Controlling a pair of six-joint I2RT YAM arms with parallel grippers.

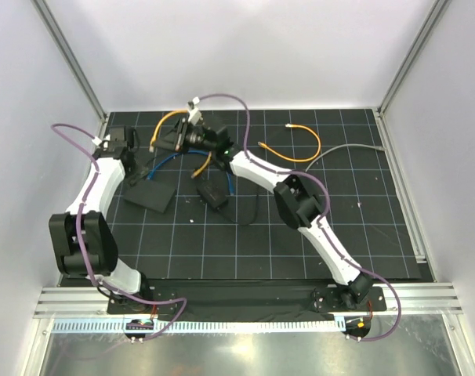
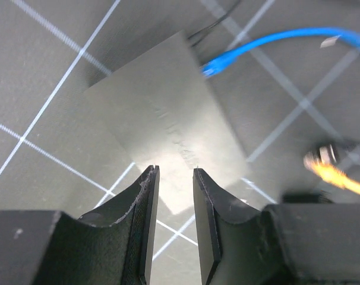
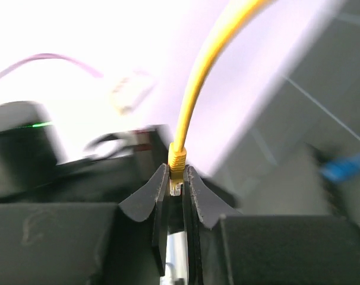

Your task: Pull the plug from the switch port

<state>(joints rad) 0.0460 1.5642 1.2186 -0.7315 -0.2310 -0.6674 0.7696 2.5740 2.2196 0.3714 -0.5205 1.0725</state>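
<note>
The switch (image 1: 150, 194) is a flat black box on the mat, and it fills the middle of the left wrist view (image 2: 168, 124). My left gripper (image 1: 128, 160) hangs open over its near corner (image 2: 175, 172) with nothing between the fingers. A blue cable's plug (image 2: 212, 66) lies at the switch's far edge; whether it sits in a port I cannot tell. My right gripper (image 1: 168, 143) is shut on a yellow plug (image 3: 177, 159), held in the air away from the switch. Its yellow cable (image 3: 198, 77) rises from the jaws (image 3: 176, 178).
A smaller black brick (image 1: 212, 193) with a thin black cord lies right of the switch. An orange cable (image 1: 300, 149) and a grey cable (image 1: 347, 149) lie at the back right. The blue cable (image 1: 171, 160) loops behind the switch. White walls enclose the mat.
</note>
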